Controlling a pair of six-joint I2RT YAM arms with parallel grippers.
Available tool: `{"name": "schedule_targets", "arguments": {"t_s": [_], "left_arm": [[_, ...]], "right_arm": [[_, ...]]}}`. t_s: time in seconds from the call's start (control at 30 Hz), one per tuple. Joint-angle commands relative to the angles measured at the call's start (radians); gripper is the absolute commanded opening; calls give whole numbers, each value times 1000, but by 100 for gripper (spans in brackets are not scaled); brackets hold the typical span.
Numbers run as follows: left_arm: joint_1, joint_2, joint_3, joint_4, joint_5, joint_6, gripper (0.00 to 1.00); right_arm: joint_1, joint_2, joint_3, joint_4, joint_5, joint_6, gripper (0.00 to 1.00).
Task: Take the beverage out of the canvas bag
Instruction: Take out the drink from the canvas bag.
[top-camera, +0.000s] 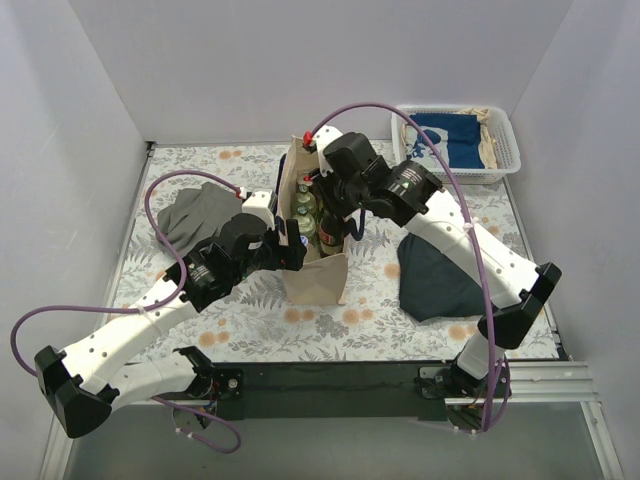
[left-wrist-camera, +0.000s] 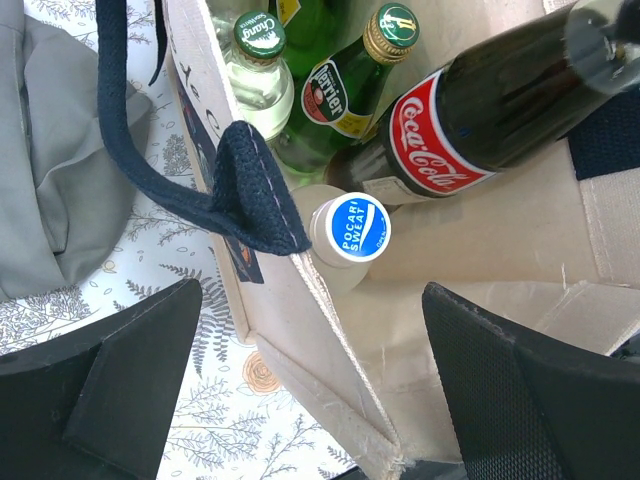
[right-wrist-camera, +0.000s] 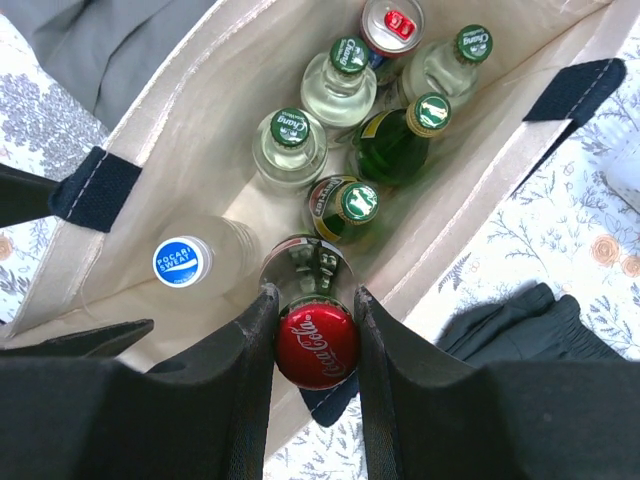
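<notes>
The cream canvas bag (top-camera: 318, 278) with navy handles stands mid-table and holds several bottles. My right gripper (right-wrist-camera: 315, 322) is shut on the red-capped Coca-Cola bottle (right-wrist-camera: 317, 345), its fingers pinching just under the cap. That bottle (left-wrist-camera: 470, 120) stands nearly upright inside the bag, beside the other bottles. My left gripper (left-wrist-camera: 312, 292) is open at the bag's near corner, with one finger outside the wall and one inside. A Pocari Sweat bottle (left-wrist-camera: 350, 226) stands just beyond it. In the top view the right gripper (top-camera: 335, 207) is over the bag's opening and the left gripper (top-camera: 293, 247) is at its left side.
Green Perrier (right-wrist-camera: 358, 202), clear Chang bottles (right-wrist-camera: 290, 128) and a red can (right-wrist-camera: 392, 22) fill the bag. A grey cloth (top-camera: 195, 212) lies to the left and a dark cloth (top-camera: 435, 275) to the right. A white basket (top-camera: 470, 180) with blue fabric sits back right.
</notes>
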Motion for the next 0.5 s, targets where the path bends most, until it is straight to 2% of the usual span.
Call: {"name": "schedule_targets", "arguments": {"t_s": [0.0, 0.47], "left_arm": [[-3, -12, 28, -11, -22, 23, 91], [-3, -15, 33, -9, -22, 22, 91]], "right_arm": [[-1, -130, 5, 225, 54, -25, 1], [-3, -148, 39, 278, 76, -50, 1]]}}
